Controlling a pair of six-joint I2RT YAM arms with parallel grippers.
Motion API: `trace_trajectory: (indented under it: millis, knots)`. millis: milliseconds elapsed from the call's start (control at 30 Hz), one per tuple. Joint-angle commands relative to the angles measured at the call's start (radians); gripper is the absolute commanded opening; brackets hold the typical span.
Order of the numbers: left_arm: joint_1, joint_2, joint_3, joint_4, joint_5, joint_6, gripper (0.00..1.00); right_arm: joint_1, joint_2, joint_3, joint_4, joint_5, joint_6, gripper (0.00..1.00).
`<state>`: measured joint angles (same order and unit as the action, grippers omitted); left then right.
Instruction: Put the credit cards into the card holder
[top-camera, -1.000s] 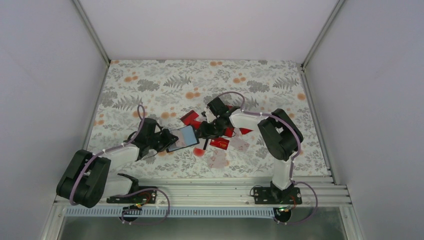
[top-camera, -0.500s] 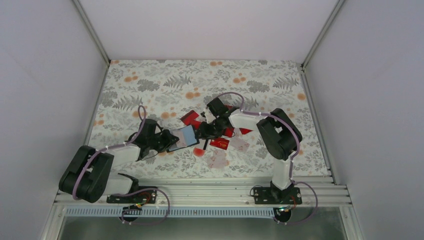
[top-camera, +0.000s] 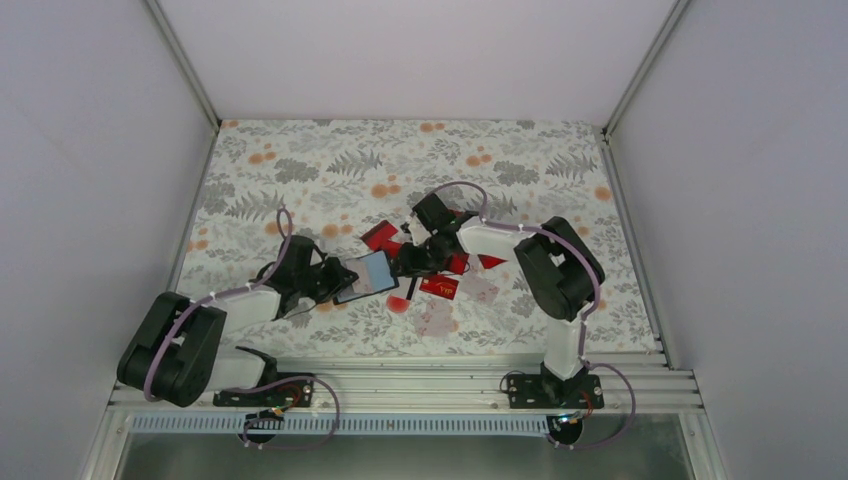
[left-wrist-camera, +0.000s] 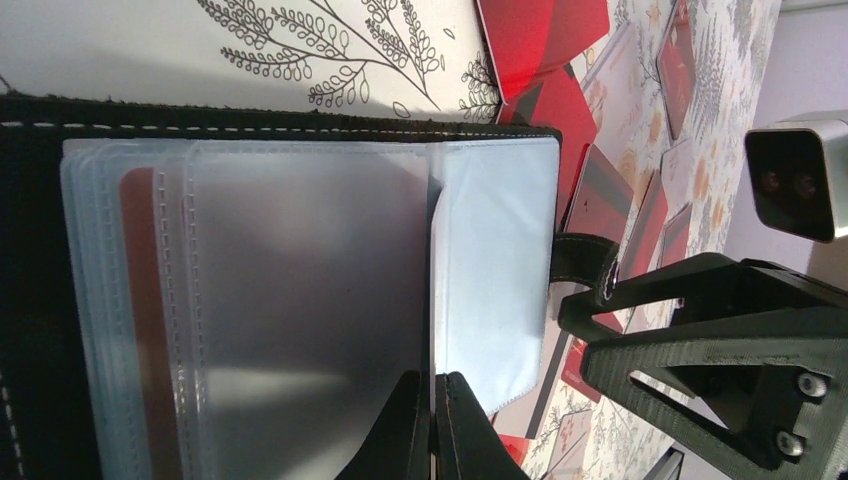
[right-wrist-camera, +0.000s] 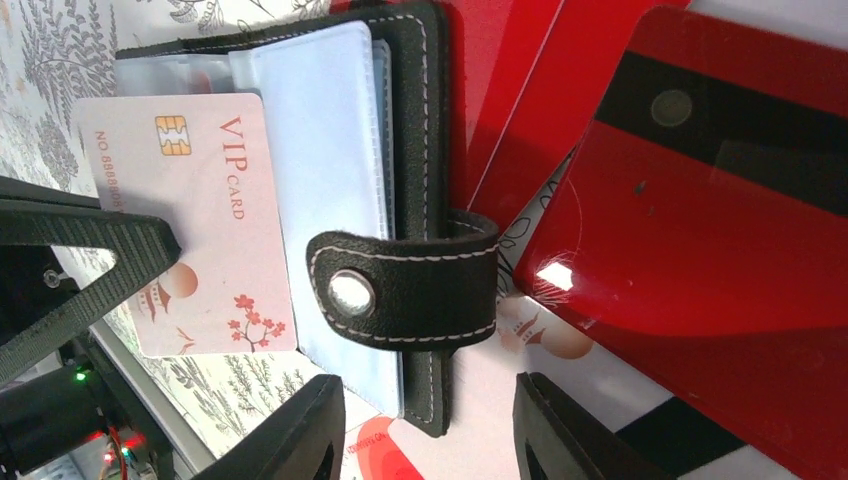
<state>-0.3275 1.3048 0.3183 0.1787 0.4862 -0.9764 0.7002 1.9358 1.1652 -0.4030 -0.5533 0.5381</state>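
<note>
Open card holder (top-camera: 365, 275) is held just off table centre. The left gripper (left-wrist-camera: 432, 385) sits at its 9 o'clock, clamped tight on a pale pink VIP card. One red card (left-wrist-camera: 140, 300) is seen tucked in a sleeve further back. The pale pink VIP card (right-wrist-camera: 200, 230) is seen over the open sleeves; whether it is inside one cannot be told. The right gripper (right-wrist-camera: 428, 385) is placed at the holder's 3 o'clock, fingers apart, nothing pinched, with the snap strap (right-wrist-camera: 400, 290) lying between them. Loose red cards (right-wrist-camera: 700, 250) are spread on the table (top-camera: 300, 170) from 12 to 4 o'clock of the holder, some overlapped. Two pale cards (top-camera: 436, 318) are seen at 4 to 5 o'clock.
</note>
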Motion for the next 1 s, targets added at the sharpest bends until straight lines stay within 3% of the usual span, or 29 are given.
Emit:
trace_trajectory:
  millis: [0,233,533,967]
  knots:
    - [0.002,-0.016,0.020,-0.056,-0.028,0.040,0.02,0.015,-0.064,0.045,-0.050,0.036,-0.047,0.45]
    - [0.003,-0.035,0.016,-0.071,-0.032,0.052,0.02,0.051,-0.081,0.101,-0.051,0.015,-0.077,0.48]
    - [0.003,-0.037,0.013,-0.082,-0.032,0.064,0.02,0.085,-0.007,0.097,0.003,-0.006,-0.085,0.33]
    - [0.003,-0.034,0.019,-0.095,-0.030,0.065,0.02,0.088,0.059,0.019,0.035,0.037,-0.113,0.26]
